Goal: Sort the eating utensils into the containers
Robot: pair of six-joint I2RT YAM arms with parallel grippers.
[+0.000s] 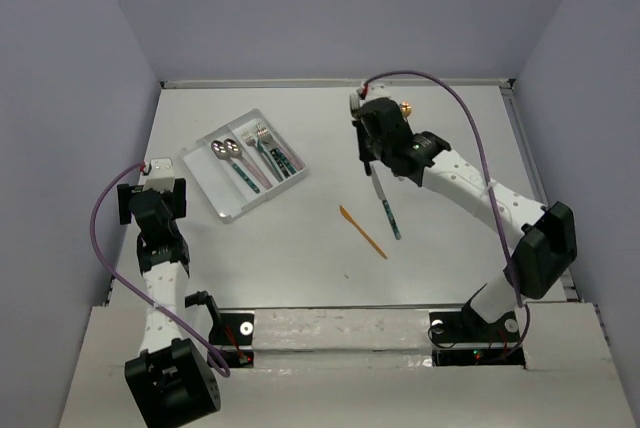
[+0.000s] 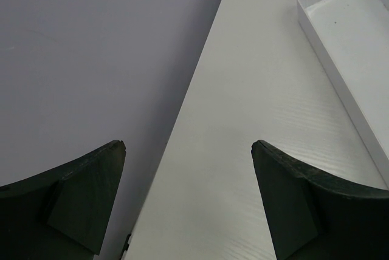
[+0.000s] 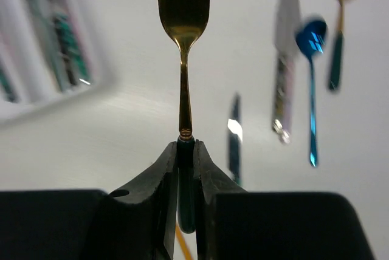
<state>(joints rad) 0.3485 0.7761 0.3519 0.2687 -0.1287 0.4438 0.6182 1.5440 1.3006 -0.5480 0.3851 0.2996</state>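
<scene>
A: Pinching what with your right hand [image 3: 186,150]?

B: The gold fork [image 3: 182,23]: my fingers [image 3: 159,178] press on the top of its dark handle, tines toward twelve o'clock in the wrist view. I judge it light, stiff and slick, so it may swivel; a hold nearer mid-handle would steady it. The tray [image 1: 200,183] lies at nine o'clock from me. My left hand [image 2: 187,144] is spread, holding nothing.
</scene>
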